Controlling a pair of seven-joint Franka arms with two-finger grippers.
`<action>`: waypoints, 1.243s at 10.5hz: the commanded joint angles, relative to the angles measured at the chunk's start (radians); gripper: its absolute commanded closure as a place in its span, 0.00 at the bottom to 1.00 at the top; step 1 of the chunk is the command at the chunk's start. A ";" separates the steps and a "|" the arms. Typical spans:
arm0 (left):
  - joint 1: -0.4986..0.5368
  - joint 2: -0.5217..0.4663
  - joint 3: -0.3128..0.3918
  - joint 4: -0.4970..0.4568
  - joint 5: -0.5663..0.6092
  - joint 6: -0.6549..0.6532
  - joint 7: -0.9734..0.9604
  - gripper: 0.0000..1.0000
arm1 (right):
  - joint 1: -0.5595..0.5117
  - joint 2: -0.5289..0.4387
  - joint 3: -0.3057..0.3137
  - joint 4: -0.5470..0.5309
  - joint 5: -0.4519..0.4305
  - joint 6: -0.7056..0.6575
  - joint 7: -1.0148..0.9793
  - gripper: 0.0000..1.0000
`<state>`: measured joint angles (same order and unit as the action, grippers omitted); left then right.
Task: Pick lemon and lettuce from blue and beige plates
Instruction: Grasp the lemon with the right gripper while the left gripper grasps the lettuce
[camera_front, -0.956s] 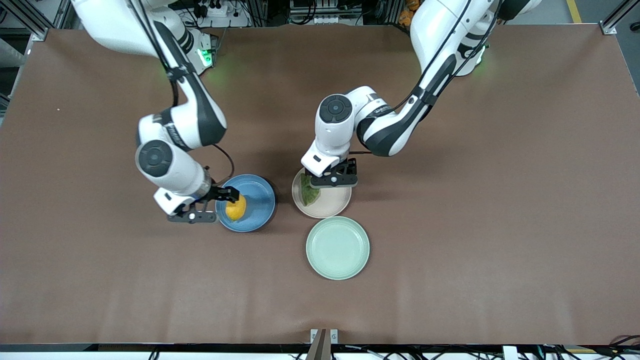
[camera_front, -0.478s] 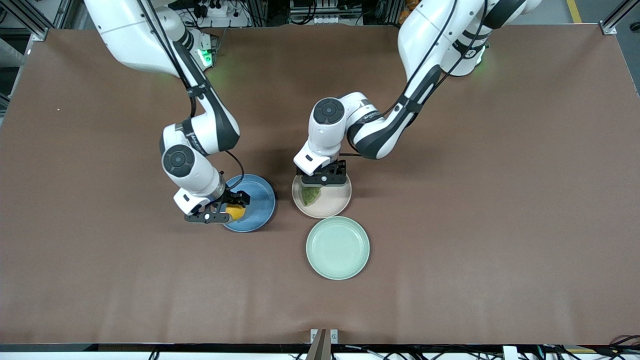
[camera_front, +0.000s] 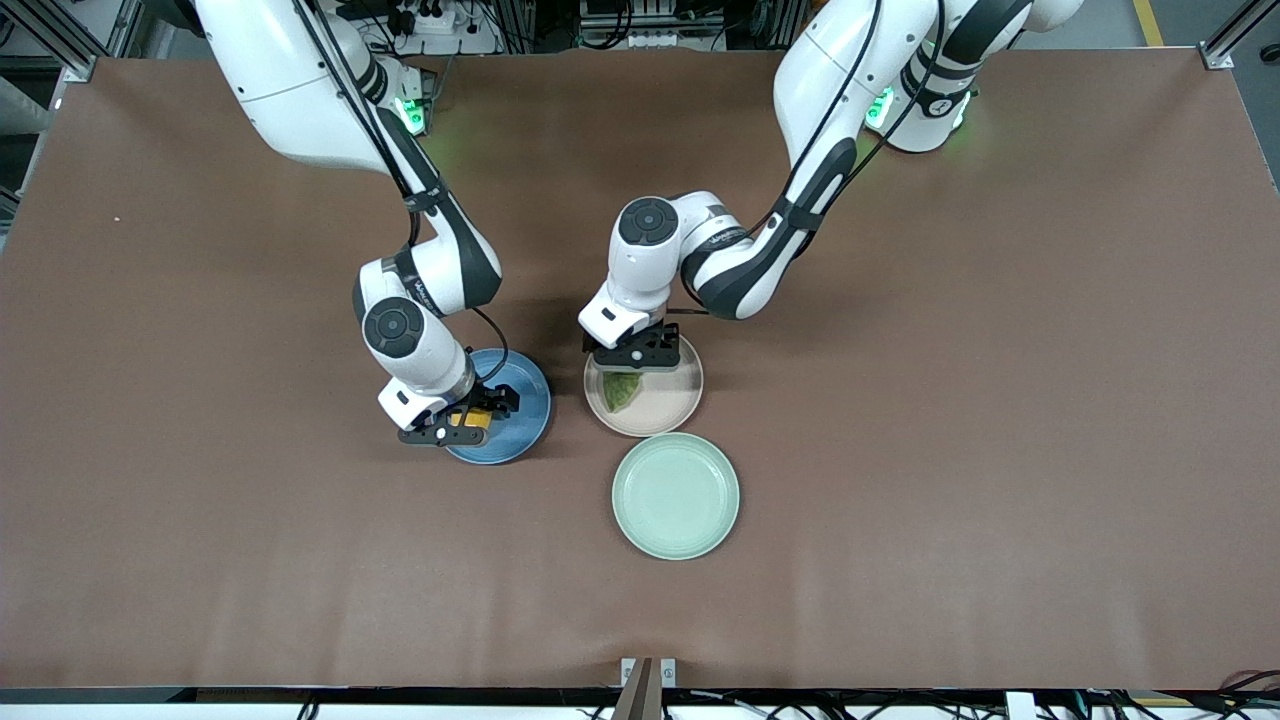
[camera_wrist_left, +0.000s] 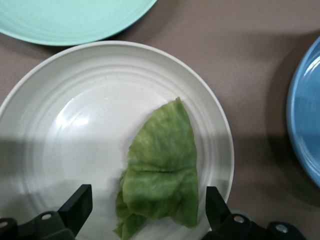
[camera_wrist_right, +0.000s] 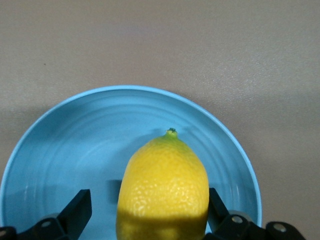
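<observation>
Brown surface (camera_front: 900, 400) | right tool (camera_front: 470, 415) wide, straddling lemon (camera_wrist_right: 164, 187) on blue plate (camera_front: 520, 420) | left tool (camera_front: 635, 362) wide, at lettuce's (camera_front: 620, 392) 12 o'clock on beige plate (camera_front: 670, 405), aligned for grasping.

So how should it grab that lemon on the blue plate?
Probably across the lemon's fat middle, coming straight down from above. It lies on its side on the blue plate, stem tip pointing away. The right gripper's open fingers already flank it, one on each side.

Lemon (camera_wrist_right: 164, 187) on plate (camera_wrist_right: 60, 150) (lettuce (camera_wrist_left: 160, 172) likewise)
</observation>
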<state>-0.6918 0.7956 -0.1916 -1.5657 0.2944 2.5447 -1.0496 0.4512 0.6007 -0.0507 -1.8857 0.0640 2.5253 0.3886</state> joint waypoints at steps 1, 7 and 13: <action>-0.038 0.036 0.040 0.061 0.037 0.012 -0.043 0.00 | 0.011 -0.001 -0.008 -0.007 0.005 0.010 0.013 0.12; -0.061 0.065 0.069 0.062 0.035 0.046 -0.041 0.00 | 0.004 -0.002 -0.008 0.003 -0.004 -0.019 0.000 0.84; -0.060 0.047 0.070 0.061 0.035 0.057 -0.083 1.00 | -0.080 -0.013 -0.011 0.268 -0.004 -0.452 -0.092 0.84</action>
<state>-0.7386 0.8463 -0.1356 -1.5184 0.2944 2.5933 -1.0859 0.4109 0.5946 -0.0725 -1.6784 0.0618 2.1635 0.3401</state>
